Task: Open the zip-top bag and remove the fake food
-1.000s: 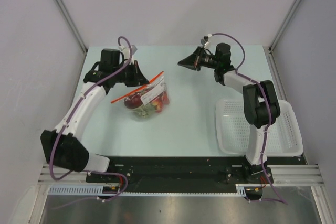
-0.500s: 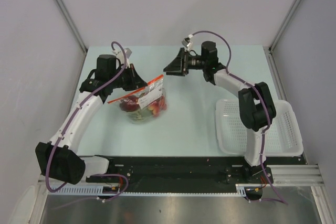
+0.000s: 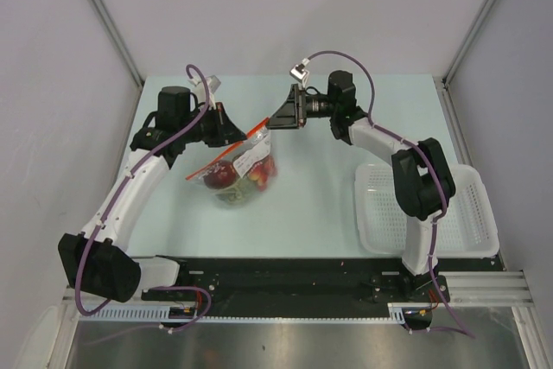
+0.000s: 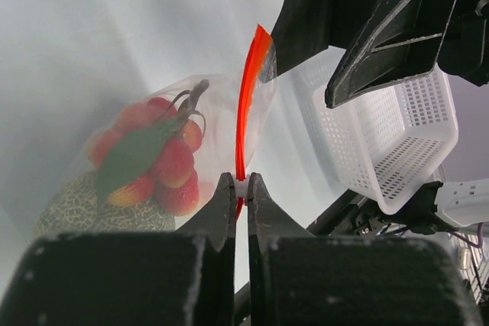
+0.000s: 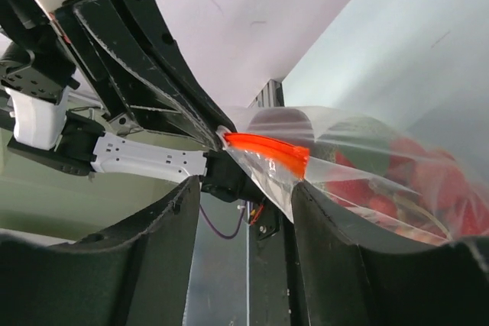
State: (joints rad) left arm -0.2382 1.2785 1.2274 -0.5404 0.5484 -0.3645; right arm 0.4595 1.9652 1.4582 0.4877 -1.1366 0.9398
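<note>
The zip-top bag (image 3: 242,174) sags left of centre on the counter (image 3: 320,205), fake food (image 3: 223,174) inside, with our left pincer (image 4: 237,187) clamped on its red strip (image 4: 246,104). Beyond, our right pincer (image 5: 243,185) gapes at the strip's far end; we should pinch one lip only, then part gently.

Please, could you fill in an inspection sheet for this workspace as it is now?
Surface: pale-green table; no spills seen.
Job's things: zip-top bag held by its red strip, which looks sealed; fake food inside the bag.
Clutter: white mesh basket at the table's right side; nothing seen in it.
Grippers: left gripper shut on the strip; right gripper open, one finger on each side of the strip's other end.
Cables: purple cable loops above the left wrist and the right wrist; no snag seen.
Surroundings: pale walls, metal posts; nothing else seen.
</note>
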